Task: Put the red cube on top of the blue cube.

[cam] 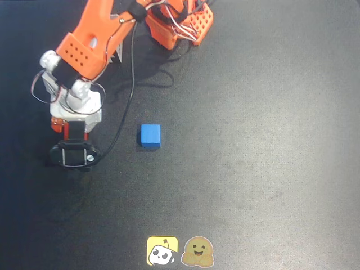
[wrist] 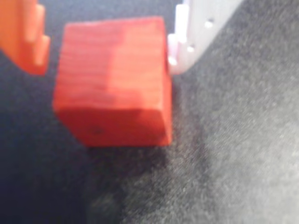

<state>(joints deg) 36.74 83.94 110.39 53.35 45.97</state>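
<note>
Overhead view: orange arm comes down from top left, wrist pointed at the tabletop on the left side. Jaws sit under the white wrist housing and the black camera mount, so that view shows them only partly.

Wrist view: red cube sits between the jaws on the dark tabletop. White finger touches the cube's upper right edge. Orange finger is on the left with a thin dark gap to the cube face. So the jaws are spread around the cube, one side in contact, not clamped. Gripper is low, cube resting on the surface with a shadow below it. Picture is blurred.

Blue cube stands alone on the tabletop, to the right of the gripper in the overhead view, near but clearly apart. Red cube is only partly visible in that view, mostly hidden under the arm.

Markings: two stickers at the bottom edge in the overhead view, a yellow square with a white cartoon robot face and a smiling yellow face with hands. No readable text anywhere. A black cable loops from the arm across the tabletop.
</note>
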